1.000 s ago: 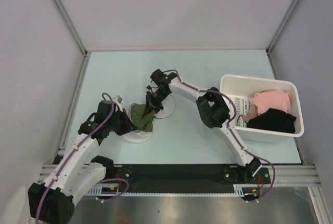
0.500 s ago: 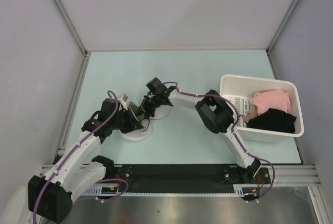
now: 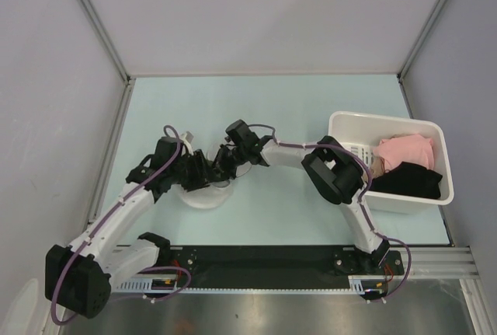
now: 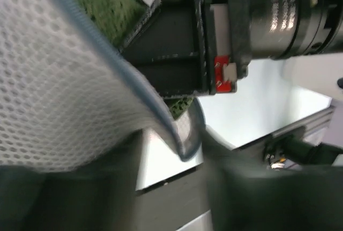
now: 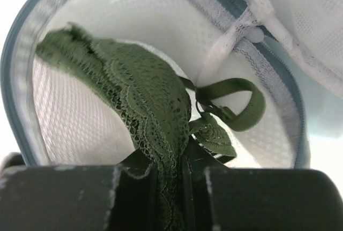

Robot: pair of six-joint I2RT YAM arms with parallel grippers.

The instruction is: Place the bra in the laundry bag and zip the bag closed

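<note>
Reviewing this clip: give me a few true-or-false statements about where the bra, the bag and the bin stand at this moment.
1. The right gripper pinches the bra between its fingers. True.
2. The laundry bag is zipped shut. False: its rim gapes open, and the bra shows against the mesh inside.
3. The white bin holds a pink garment and a black garment. True.
4. The bra lies in the white bin. False: it is at the laundry bag's open mouth, between the two arms.
</note>
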